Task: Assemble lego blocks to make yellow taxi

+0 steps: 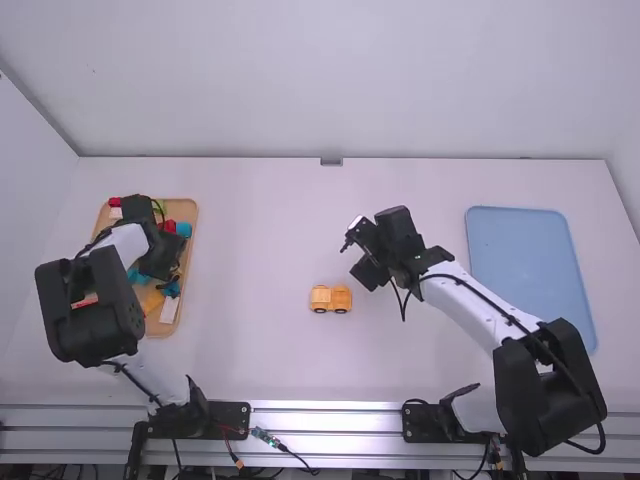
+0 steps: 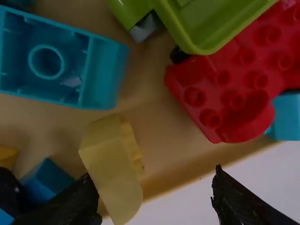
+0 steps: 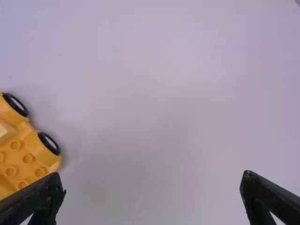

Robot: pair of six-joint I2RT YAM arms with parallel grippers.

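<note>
High view: the left arm reaches over the wooden tray (image 1: 194, 216), its left gripper (image 1: 168, 266) above the blocks inside. The right arm extends inward from the right, its right gripper (image 1: 358, 256) over the table (image 1: 255, 250), near the car (image 1: 330, 299) and slightly farther from the arm bases. The car, the start of the taxi, stands upright near the middle of the table, with black wheels along the side toward the bases. The blue tray (image 1: 530, 260) lies at the right. A white block (image 1: 168, 311) lies in the near end of the wooden tray.

Left wrist view: the jaws are wide apart and grip nothing. The yellow block (image 2: 110, 161) lies in the wooden tray close to one finger; whether they touch cannot be told. The turquoise block (image 2: 101, 70) is upside down, its hollow underside and round tube exposed. The green block (image 2: 211, 26) partly overlaps the red blocks (image 2: 201, 89); a blue block (image 2: 47, 180) lies near the yellow block, on the side of that same finger.

Right wrist view: the jaws are wide apart, with bare table between them. The car is beside one finger, outside the gap, with its round studs facing up and two black wheels in sight.
</note>
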